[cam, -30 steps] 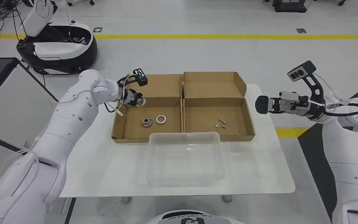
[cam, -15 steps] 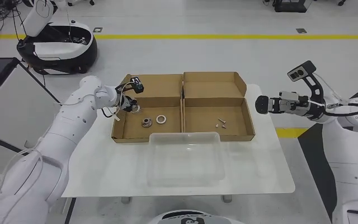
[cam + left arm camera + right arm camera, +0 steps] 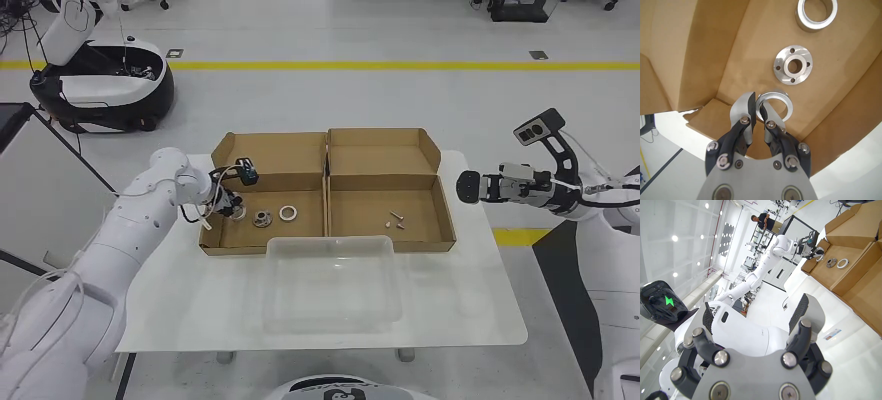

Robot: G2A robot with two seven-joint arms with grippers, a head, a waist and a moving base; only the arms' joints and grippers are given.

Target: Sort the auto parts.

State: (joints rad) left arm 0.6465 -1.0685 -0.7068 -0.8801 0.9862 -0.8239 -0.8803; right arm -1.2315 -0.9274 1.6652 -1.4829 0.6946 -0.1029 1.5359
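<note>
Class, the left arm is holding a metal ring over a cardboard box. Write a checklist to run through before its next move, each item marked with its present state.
1. Left gripper shut on the held ring, gripping its wall: ok.
2. Held ring over the left box: ok.
3. Held ring apart from the flange and the second ring: ok.
4. Held ring touching the box floor: cannot tell.
5. Right gripper open, off beside the table: ok.
</note>
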